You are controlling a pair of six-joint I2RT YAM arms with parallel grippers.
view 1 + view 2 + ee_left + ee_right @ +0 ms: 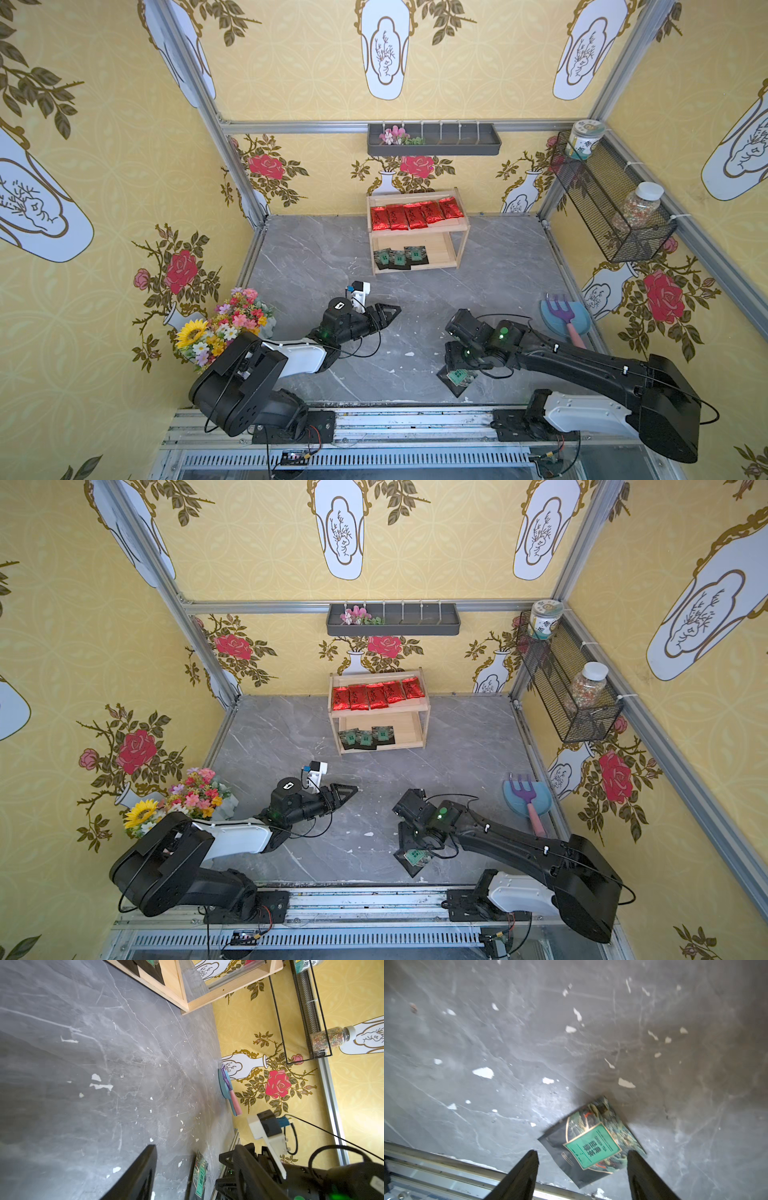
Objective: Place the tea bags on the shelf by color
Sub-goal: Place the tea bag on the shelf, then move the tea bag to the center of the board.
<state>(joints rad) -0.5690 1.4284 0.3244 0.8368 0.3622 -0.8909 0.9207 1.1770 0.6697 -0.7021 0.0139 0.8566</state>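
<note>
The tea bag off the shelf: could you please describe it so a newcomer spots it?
Near the grey table's front edge, under the right gripper, lies a dark green-labelled packet. It alone lies off the shelf, unlike its three twins.

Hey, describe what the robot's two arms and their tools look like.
The left arm and right arm are black, each with one white shell, a green wrist light and looping thin black cables. The left tool and right tool have black tapered fingers. A white camera mount sits on the left wrist.
</note>
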